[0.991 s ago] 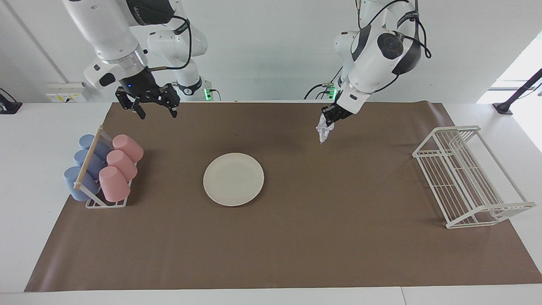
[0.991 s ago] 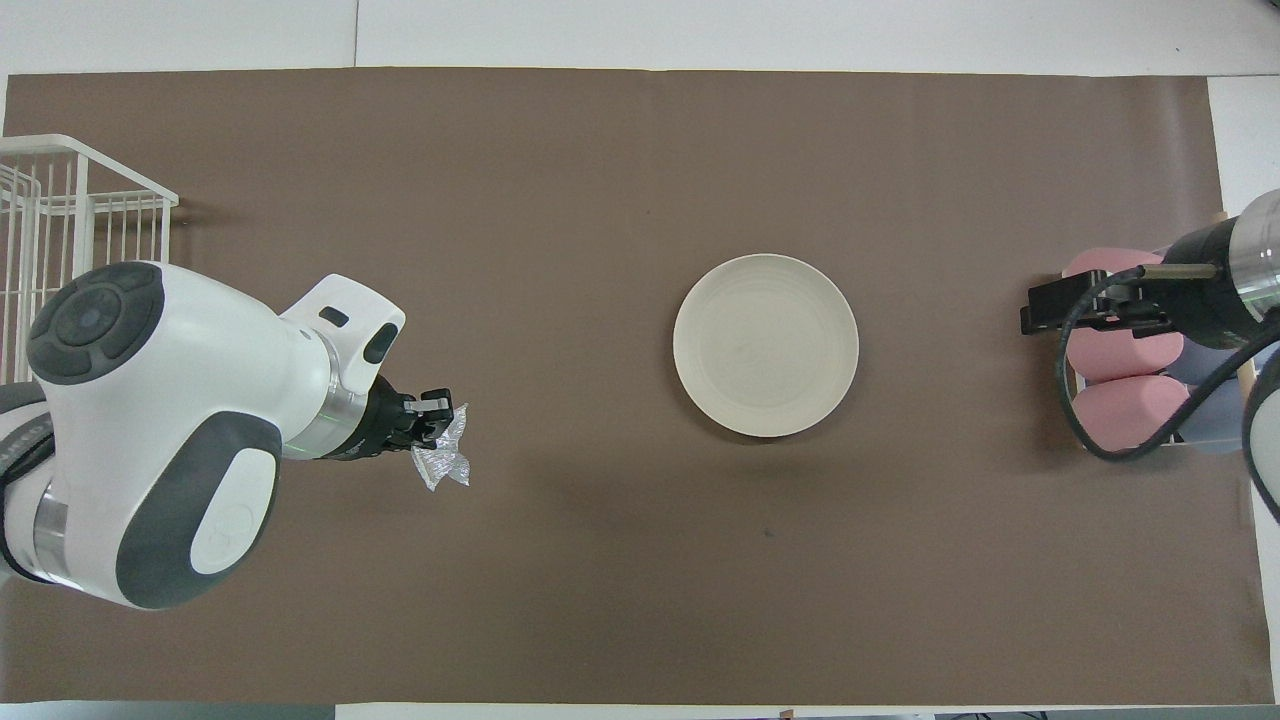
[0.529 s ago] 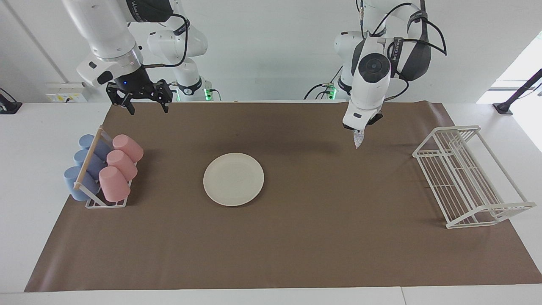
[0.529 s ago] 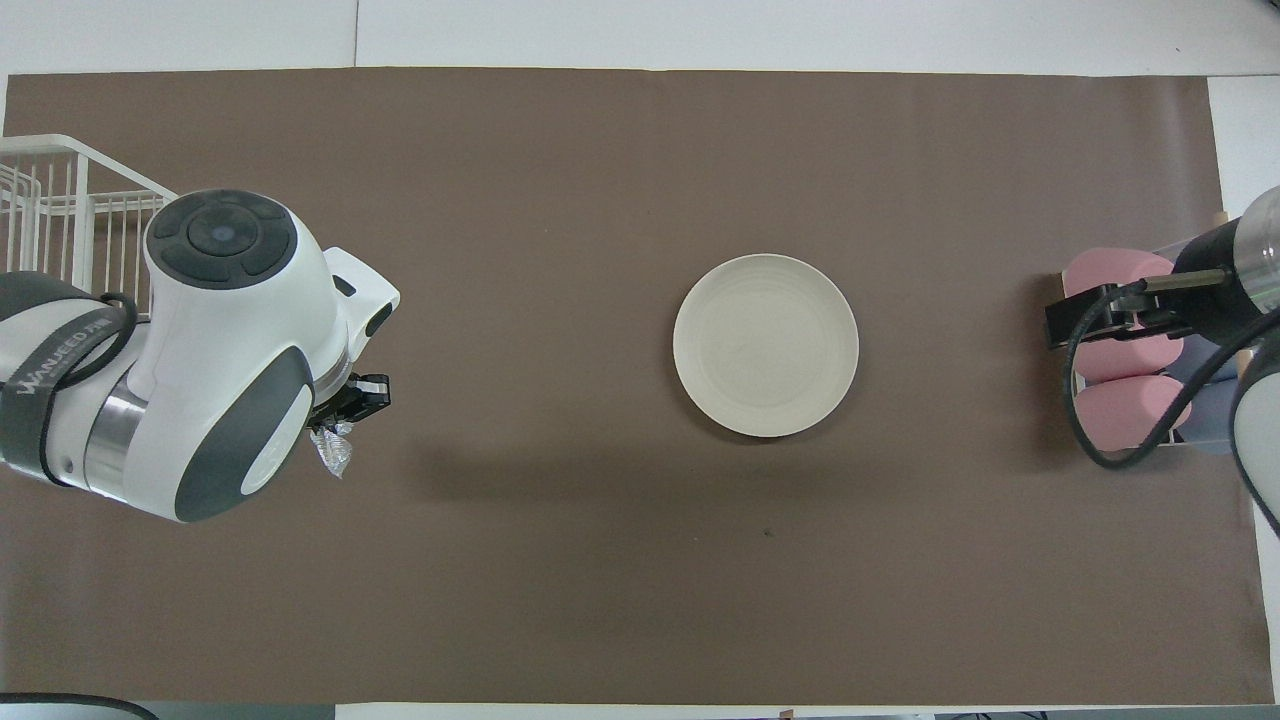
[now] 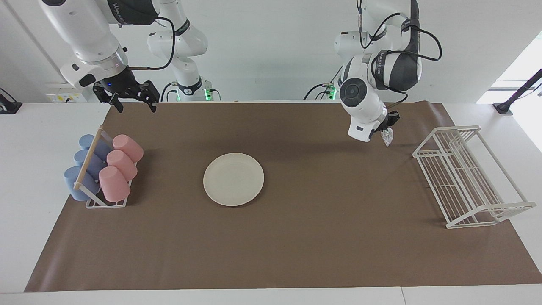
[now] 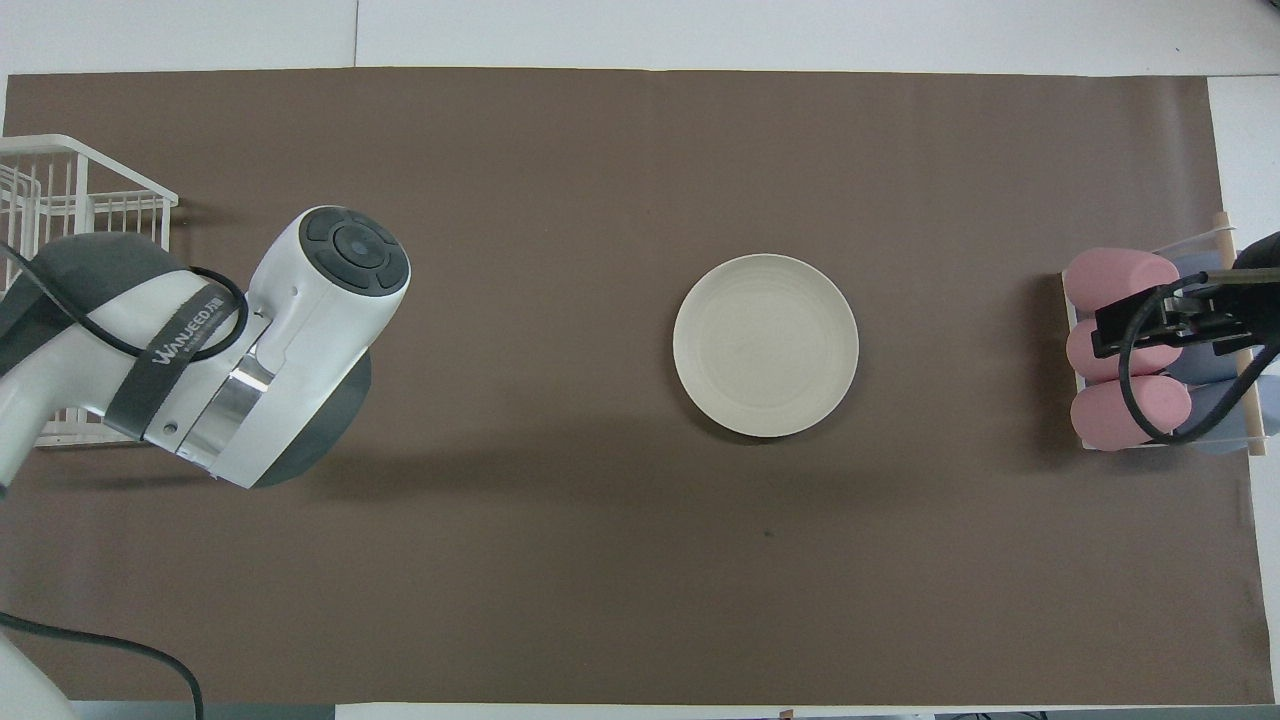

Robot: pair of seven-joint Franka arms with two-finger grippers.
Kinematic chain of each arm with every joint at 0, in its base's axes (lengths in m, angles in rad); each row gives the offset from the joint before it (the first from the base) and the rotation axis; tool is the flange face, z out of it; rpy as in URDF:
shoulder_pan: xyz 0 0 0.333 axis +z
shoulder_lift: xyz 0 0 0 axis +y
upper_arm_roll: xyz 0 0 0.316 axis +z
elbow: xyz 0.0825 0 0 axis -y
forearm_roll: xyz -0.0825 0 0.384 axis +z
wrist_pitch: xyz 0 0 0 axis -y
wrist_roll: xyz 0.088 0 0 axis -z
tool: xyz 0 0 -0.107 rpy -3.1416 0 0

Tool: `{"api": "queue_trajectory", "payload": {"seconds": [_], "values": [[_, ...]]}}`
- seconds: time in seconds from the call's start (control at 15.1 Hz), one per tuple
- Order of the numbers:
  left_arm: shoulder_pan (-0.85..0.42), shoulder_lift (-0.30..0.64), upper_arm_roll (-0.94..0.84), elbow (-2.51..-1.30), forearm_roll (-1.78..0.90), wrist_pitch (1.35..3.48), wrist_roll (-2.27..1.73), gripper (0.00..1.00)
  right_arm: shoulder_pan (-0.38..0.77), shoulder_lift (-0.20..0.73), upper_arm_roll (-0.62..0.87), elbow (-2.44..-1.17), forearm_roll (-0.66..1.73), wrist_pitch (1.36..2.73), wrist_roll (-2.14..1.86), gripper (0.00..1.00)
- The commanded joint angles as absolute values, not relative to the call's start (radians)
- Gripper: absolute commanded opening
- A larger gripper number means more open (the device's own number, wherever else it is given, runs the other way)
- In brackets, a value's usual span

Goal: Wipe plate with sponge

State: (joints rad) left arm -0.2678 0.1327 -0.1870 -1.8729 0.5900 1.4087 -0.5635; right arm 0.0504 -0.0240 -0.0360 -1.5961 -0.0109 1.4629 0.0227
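The cream-white plate (image 5: 233, 179) (image 6: 766, 345) lies flat and bare in the middle of the brown mat. My left gripper (image 5: 386, 129) hangs in the air between the plate and the wire dish rack, shut on the sponge (image 5: 387, 137), a small silvery wad dangling below it. Seen from overhead, the left arm's wrist hides both that gripper and the sponge. My right gripper (image 5: 136, 106) (image 6: 1140, 330) is open and holds nothing, raised over the cup rack at the right arm's end.
A cup rack (image 5: 94, 202) holds pink cups (image 5: 120, 164) and blue cups (image 5: 80, 169) lying on their sides. A white wire dish rack (image 5: 465, 178) (image 6: 60, 200) stands at the left arm's end. The brown mat (image 5: 296, 237) covers the table.
The left arm has swung away from the plate toward the dish rack, carrying the sponge. The right gripper has drawn back toward the right arm's end, still open.
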Motion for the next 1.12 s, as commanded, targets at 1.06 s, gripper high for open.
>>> {"api": "queue_trajectory", "payload": {"seconds": [1.06], "values": [[-0.141, 0.406, -0.176, -1.716, 1.243, 1.353, -0.587, 0.00, 0.043, -0.021, -0.066, -1.588, 0.015, 1.477, 0.012, 1.00]]}}
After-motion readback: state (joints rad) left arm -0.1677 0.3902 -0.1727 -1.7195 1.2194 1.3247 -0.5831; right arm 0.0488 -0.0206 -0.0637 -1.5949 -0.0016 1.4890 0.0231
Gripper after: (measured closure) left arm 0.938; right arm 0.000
